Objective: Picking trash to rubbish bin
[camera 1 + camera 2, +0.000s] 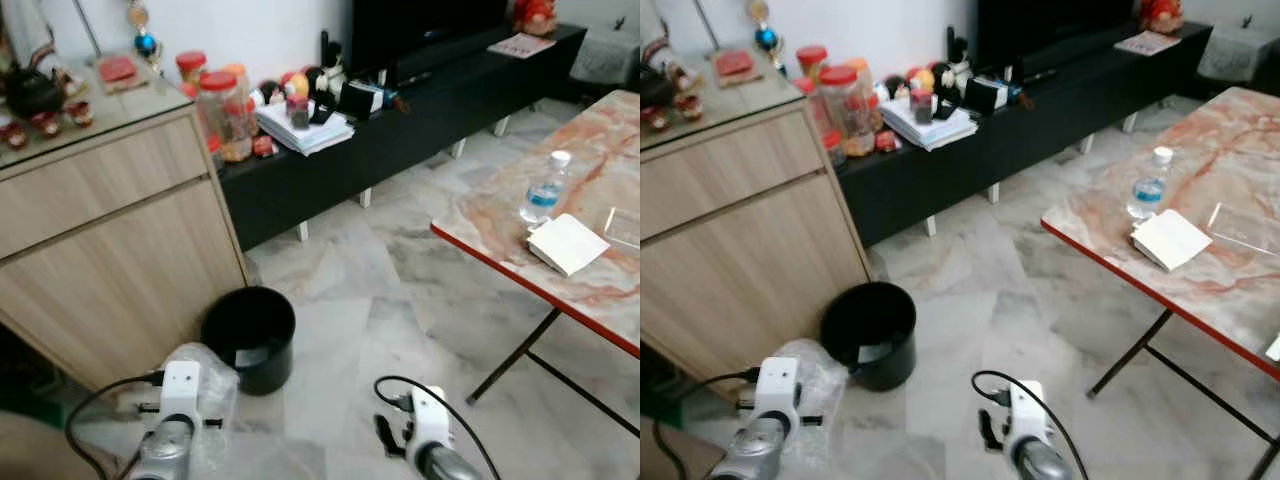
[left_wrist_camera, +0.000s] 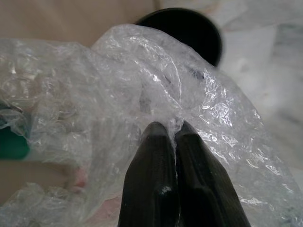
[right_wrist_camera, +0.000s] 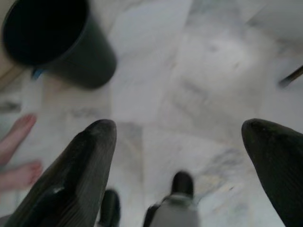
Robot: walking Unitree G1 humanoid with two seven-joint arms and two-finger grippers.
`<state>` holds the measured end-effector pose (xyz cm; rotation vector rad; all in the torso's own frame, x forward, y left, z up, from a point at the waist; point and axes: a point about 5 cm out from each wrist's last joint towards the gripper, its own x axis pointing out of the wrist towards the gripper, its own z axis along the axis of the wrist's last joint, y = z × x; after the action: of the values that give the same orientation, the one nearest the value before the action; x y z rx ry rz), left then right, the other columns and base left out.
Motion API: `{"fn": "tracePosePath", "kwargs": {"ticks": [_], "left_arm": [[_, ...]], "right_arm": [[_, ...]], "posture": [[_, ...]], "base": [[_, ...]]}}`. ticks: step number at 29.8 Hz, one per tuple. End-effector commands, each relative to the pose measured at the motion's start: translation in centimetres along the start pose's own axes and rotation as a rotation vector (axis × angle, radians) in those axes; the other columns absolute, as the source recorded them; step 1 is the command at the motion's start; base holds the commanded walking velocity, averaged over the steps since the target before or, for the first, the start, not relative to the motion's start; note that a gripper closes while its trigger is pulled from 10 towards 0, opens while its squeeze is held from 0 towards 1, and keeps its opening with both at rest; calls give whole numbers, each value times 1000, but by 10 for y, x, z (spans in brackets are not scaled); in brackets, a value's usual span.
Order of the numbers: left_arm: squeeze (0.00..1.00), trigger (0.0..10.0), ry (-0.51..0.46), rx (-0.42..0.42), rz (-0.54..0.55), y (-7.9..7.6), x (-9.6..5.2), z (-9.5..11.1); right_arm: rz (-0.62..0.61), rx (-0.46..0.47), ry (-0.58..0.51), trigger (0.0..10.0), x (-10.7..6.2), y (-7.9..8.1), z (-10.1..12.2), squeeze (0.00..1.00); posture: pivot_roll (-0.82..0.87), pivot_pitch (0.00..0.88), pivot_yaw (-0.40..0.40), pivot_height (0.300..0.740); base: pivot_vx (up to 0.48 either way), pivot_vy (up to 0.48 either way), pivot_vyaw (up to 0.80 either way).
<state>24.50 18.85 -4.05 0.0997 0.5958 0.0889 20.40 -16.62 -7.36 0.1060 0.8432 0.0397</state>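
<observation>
Left gripper (image 2: 171, 130): fingers clenched on clear plastic bag (image 2: 142, 80), pinching a crumpled fold; bag bulges fwd of the fingertips. In head views bag (image 1: 212, 385) hangs at left arm, just beside black bin (image 1: 250, 335) on marble floor (image 1: 350, 300), next to wood cabinet (image 1: 110, 250). Bin interior dark; contents can't be told. Right gripper (image 3: 177, 142): fingers wide apart, empty, above floor nr bin (image 3: 52, 42). Bare toes of a person (image 3: 16, 156) at edge. Water bottle (image 1: 545, 190) upright on table (image 1: 600, 140).
</observation>
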Motion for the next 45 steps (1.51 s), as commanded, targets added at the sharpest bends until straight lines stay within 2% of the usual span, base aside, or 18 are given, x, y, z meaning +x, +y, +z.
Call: {"fn": "tracePosePath", "kwargs": {"ticks": [1, 8, 13, 18, 24, 30, 39, 45], "left_arm": [[0, 10000, 8, 7, 40, 15, 0, -1], [0, 10000, 11, -3, 48, 15, -1, -3], [0, 10000, 12, -5, 47, 14, -1, -4], [0, 10000, 15, -11, 48, 14, -2, -5], [0, 10000, 10, -13, 47, 13, -1, -2], [0, 10000, 5, -19, 50, 14, 0, 0], [0, 10000, 1, -18, 49, 15, 1, 2], [0, 10000, -2, -18, 52, 15, 1, 2]], "right_arm": [[31, -3, -8, 10000, 3, 13, 3, 0], [42, -45, -9, 10000, 3, 13, 4, 0], [44, -41, -15, 10000, 3, 14, 6, 0], [45, -32, -12, 10000, 3, 14, 5, 0], [52, -64, -22, 10000, 4, 14, 10, 0], [35, -20, -26, 10000, 4, 11, 11, 0], [42, -43, -29, 10000, 4, 12, 11, 0], [35, -3, -36, 10000, 4, 12, 14, 0]], "posture": [[31, 29, 37, 740], [43, 14, 27, 740], [42, 11, 25, 740], [39, 7, 22, 740], [39, 34, 15, 740], [41, 56, 17, 740], [38, 74, 18, 740], [44, 84, 15, 740]], "base": [[409, 0, 0], [409, 0, 61], [408, 0, 783], [409, 0, 183], [401, 0, 400], [398, 0, 400], [367, 0, 199], [389, 0, 404]]}}
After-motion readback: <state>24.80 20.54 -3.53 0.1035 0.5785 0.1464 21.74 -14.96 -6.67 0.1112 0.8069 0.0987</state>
